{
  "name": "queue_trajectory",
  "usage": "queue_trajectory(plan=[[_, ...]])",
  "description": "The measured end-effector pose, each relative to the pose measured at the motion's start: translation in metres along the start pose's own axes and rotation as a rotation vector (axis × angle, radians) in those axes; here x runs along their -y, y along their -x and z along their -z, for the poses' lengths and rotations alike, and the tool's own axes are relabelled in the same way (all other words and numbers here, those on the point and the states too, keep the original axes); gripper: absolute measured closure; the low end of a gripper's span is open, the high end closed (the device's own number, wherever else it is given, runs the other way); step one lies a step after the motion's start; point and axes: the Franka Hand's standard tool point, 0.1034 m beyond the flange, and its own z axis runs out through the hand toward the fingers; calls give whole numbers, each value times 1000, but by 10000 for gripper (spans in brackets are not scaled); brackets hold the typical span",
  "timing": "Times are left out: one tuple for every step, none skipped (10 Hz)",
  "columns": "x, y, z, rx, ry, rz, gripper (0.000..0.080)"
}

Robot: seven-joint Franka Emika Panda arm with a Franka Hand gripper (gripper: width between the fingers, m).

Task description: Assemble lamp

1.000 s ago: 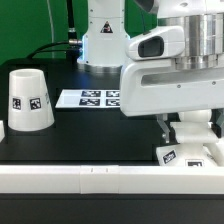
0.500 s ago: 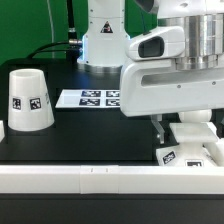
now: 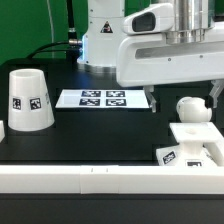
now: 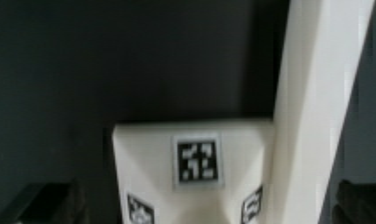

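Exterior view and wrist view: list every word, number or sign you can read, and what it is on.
No readable words or numbers in either view.
On the shade: two black-and-white square tags, pattern only.
On the marker board: several such tags, pattern only.
On the base: such tags, pattern only, blurred in the wrist view.
On the arm: a triangular warning sticker.

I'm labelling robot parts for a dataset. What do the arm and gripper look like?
The arm is glossy white with rounded segments. The gripper has a boxy white body and two thin dark fingers. A triangular warning sticker shows on the arm.
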Motion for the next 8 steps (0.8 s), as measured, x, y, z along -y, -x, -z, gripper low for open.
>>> queue_trajectory(plan=[[9, 14, 6, 8, -8, -23, 101], [21, 25, 9, 17, -16, -59, 101], [32, 33, 10, 23, -18, -78, 101], [43, 40, 10, 25, -21, -67, 101], [40, 39, 9, 26, -20, -57, 101], [38, 39, 9, 42, -17, -61, 101], [39, 39, 9, 41, -18, -59, 101], [39, 40, 9, 42, -17, -59, 101]])
